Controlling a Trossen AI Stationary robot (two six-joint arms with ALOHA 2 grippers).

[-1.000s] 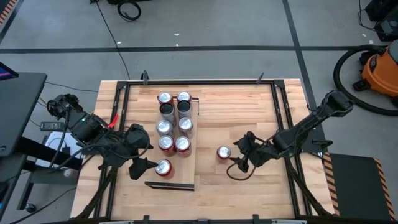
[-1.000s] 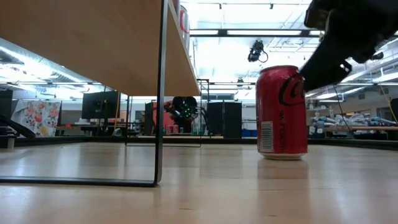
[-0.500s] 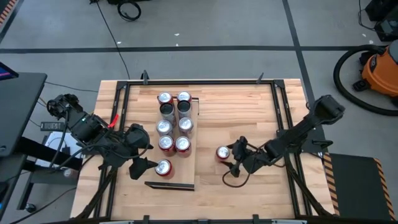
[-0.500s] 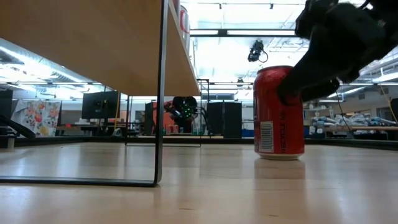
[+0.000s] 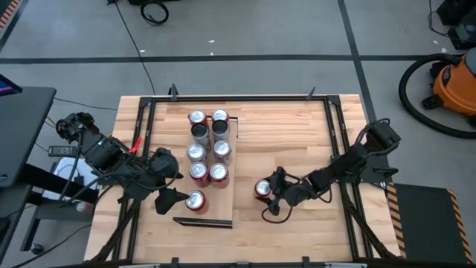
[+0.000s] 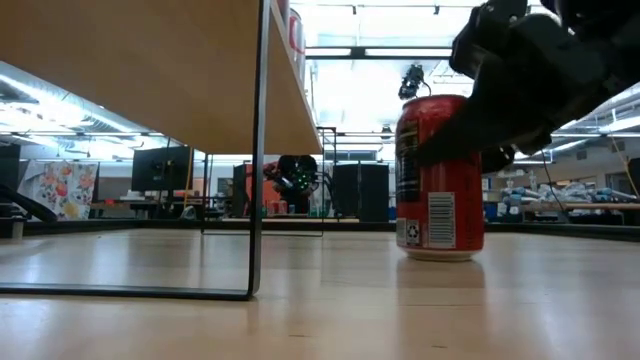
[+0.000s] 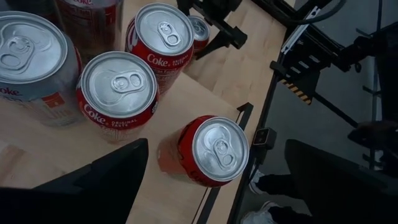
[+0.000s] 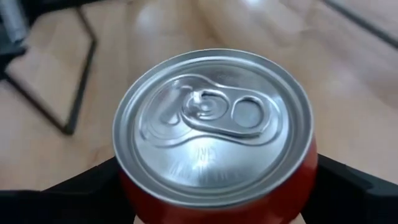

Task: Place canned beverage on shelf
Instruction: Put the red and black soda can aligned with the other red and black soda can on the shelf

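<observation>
We see a grey concrete floor [image 5: 245, 30] with an orange shop vacuum [image 5: 455, 82], ceiling strip lights [image 6: 400, 52] glowing over distant desks.

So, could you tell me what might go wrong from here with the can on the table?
The right gripper straddles the red can without a visibly firm grip, so the can could tip or slip when lifted. The shelf already holds many cans, so the incoming can might knock one over.
</observation>
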